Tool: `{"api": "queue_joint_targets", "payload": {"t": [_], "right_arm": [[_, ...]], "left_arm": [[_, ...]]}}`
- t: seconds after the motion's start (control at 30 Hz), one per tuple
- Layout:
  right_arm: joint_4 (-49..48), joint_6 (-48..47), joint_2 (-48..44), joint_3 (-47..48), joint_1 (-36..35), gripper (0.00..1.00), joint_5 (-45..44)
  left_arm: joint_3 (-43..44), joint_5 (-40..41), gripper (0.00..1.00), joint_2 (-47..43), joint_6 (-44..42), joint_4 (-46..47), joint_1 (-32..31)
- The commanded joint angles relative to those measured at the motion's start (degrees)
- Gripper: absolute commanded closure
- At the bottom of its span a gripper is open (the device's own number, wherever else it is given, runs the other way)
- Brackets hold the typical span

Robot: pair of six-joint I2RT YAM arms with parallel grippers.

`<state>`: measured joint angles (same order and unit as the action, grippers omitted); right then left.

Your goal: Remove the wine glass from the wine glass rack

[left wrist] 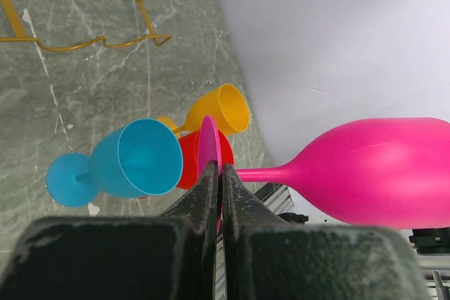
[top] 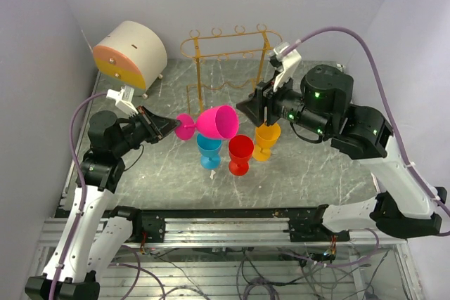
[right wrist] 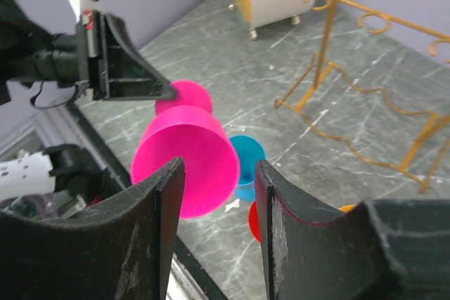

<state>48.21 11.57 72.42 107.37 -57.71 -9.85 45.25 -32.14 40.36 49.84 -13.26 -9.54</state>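
Note:
My left gripper (top: 172, 128) is shut on the flat base of a pink wine glass (top: 218, 123) and holds it sideways in the air, bowl to the right. The left wrist view shows the fingers (left wrist: 209, 187) clamped on the base disc, with the pink wine glass's bowl (left wrist: 380, 170) at the right. The golden wire wine glass rack (top: 199, 79) stands behind with nothing hanging on it; it also shows in the right wrist view (right wrist: 323, 46). My right gripper (top: 261, 103) is open and empty, just right of the pink wine glass's bowl (right wrist: 186, 159).
A blue glass (top: 209, 151), a red glass (top: 240, 154) and an orange glass (top: 266, 138) stand together on the marble table (top: 316, 166) below the pink one. A cream round drawer box (top: 130, 54) sits at the back left.

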Motion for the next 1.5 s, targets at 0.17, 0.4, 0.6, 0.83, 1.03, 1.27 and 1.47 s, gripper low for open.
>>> {"api": "queue_joint_targets", "payload": {"t": [0.17,0.4,0.6,0.83,1.03,1.27,1.47], "right_arm": [[1.60,-1.36,2.26,-2.24,0.23,0.56,7.29],[1.42,-2.37,2.98,-3.97,0.20,0.55,4.09],[-1.28,-3.70,2.92,-7.27,0.22,0.61,7.88],[-2.79,-2.38,3.26,-8.74,0.27,1.00,-0.71],[3.08,-0.36,4.99,-4.68,6.05,1.00,-11.92],[5.41,-0.43,6.27,-8.98,26.06,1.00,-1.86],[6.36,0.24,8.15,-14.81,38.89,1.00,2.06]], "left_arm": [[3.42,-1.14,0.93,-1.34,-0.01,0.70,0.22],[3.96,-1.80,0.93,-2.57,1.19,1.32,0.22],[4.37,-2.79,0.93,-2.69,2.07,2.41,0.22],[4.30,-1.94,0.81,-1.47,1.39,1.19,0.22],[8.77,7.76,0.60,3.39,-7.14,-12.05,0.23],[15.81,19.46,0.61,9.96,-17.06,-24.02,0.23],[15.93,23.04,0.62,11.25,-19.72,-23.85,0.22]]}}
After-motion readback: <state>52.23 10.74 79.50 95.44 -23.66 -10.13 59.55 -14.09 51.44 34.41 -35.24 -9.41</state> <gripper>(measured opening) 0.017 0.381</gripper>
